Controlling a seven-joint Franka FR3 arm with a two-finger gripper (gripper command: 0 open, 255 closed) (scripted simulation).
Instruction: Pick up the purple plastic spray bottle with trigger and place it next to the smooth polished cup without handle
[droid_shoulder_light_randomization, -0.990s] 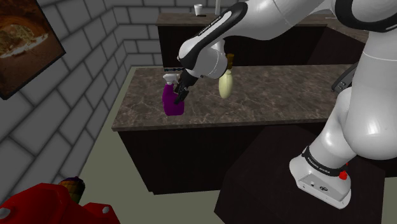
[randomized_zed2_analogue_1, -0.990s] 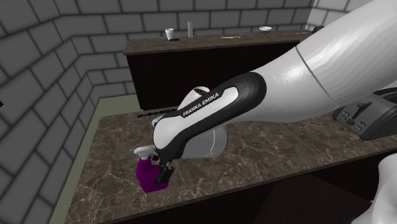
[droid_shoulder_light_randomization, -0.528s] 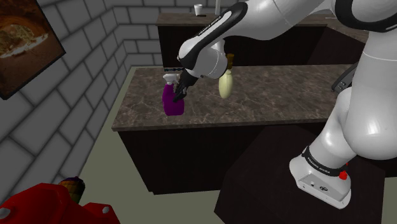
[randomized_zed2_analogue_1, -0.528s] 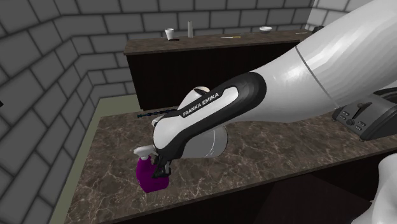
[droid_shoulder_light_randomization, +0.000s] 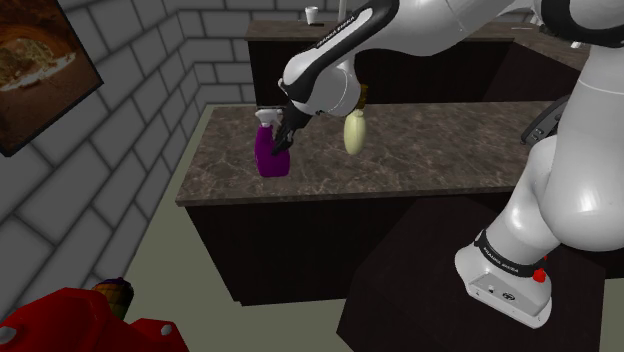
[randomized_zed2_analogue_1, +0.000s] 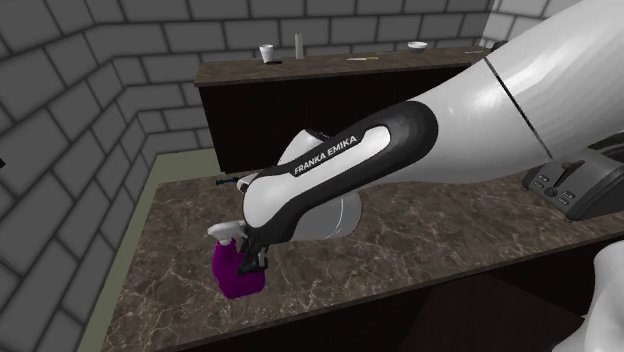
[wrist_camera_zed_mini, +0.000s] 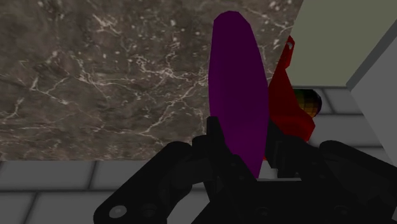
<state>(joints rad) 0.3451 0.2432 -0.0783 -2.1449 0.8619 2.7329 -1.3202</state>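
Observation:
The purple spray bottle (droid_shoulder_light_randomization: 269, 160) with its pale trigger head stands upright near the shoulder view's left end of the dark marble counter (droid_shoulder_light_randomization: 430, 150). My black gripper (droid_shoulder_light_randomization: 283, 143) is shut on it from above, clasping its upper body. Seen from the second exterior view, the bottle (randomized_zed2_analogue_1: 236, 275) hangs under the gripper (randomized_zed2_analogue_1: 250, 262) near the counter's front edge. In the wrist view the purple bottle (wrist_camera_zed_mini: 238, 102) sits clamped between the fingers (wrist_camera_zed_mini: 213, 137). A pale, smooth bottle (droid_shoulder_light_randomization: 354, 131) stands a short way behind the hand, partly hidden by the arm (randomized_zed2_analogue_1: 342, 214).
A dark toaster (randomized_zed2_analogue_1: 570, 185) sits at the counter's far end. A second counter behind carries a small white cup (randomized_zed2_analogue_1: 266, 52) and other small items. A red object (droid_shoulder_light_randomization: 70, 320) lies on the floor below, and brick walls close off the shoulder view's left.
The fingers, open a second ago, have closed on the purple bottle. The arm has since risen slightly, and the bottle with it.

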